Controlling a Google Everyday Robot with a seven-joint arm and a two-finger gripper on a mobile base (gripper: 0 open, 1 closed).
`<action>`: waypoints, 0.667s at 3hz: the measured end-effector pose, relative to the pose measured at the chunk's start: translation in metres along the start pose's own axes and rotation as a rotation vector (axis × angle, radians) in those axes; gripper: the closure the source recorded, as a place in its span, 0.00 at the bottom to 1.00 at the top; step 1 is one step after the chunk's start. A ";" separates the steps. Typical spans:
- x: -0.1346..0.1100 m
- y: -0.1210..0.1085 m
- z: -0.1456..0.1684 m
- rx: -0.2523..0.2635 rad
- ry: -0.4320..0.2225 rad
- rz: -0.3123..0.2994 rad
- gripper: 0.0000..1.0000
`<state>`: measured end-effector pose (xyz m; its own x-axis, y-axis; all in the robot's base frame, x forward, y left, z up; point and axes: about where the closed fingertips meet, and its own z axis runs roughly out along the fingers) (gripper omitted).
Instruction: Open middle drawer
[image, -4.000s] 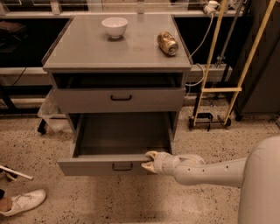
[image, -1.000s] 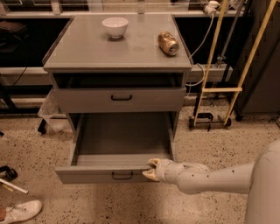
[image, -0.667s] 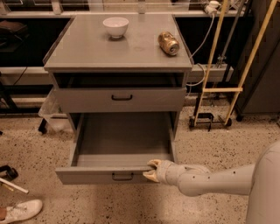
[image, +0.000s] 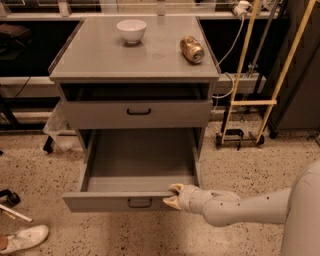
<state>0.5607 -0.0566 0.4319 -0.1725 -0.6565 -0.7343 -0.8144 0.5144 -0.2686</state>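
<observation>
Grey middle drawer (image: 100, 201) lies crosswise before you, your claw (image: 172, 196) at its front rim just right of the handle (image: 140, 202), grip untellable; pull straight back.

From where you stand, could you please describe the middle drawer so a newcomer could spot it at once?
Start at the grey cabinet. Below its upper drawer is the middle drawer, the only one pulled out, showing a plain grey tray. The claw sits at its front rim, beside the black handle.
</observation>
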 end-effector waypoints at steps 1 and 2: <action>0.002 0.005 -0.002 0.003 -0.002 0.006 1.00; 0.000 0.005 -0.003 0.003 -0.002 0.006 1.00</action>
<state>0.5550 -0.0557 0.4331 -0.1762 -0.6527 -0.7369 -0.8118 0.5197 -0.2662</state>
